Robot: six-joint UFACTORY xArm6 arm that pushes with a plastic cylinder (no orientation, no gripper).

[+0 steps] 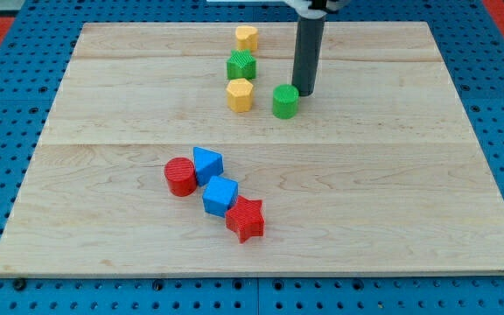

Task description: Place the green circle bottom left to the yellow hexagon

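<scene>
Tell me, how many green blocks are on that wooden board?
2. The green star sits near the view's top, between two yellow blocks. The green circle lies to its lower right, touching or almost touching my tip. Nothing seems hidden.

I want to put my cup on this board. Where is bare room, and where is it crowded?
Bare wood lies along the view's left and right sides and between the two groups. Crowded: top centre, with the yellow hexagon, green star, yellow heart, green circle and my tip; and around the red circle.
</scene>
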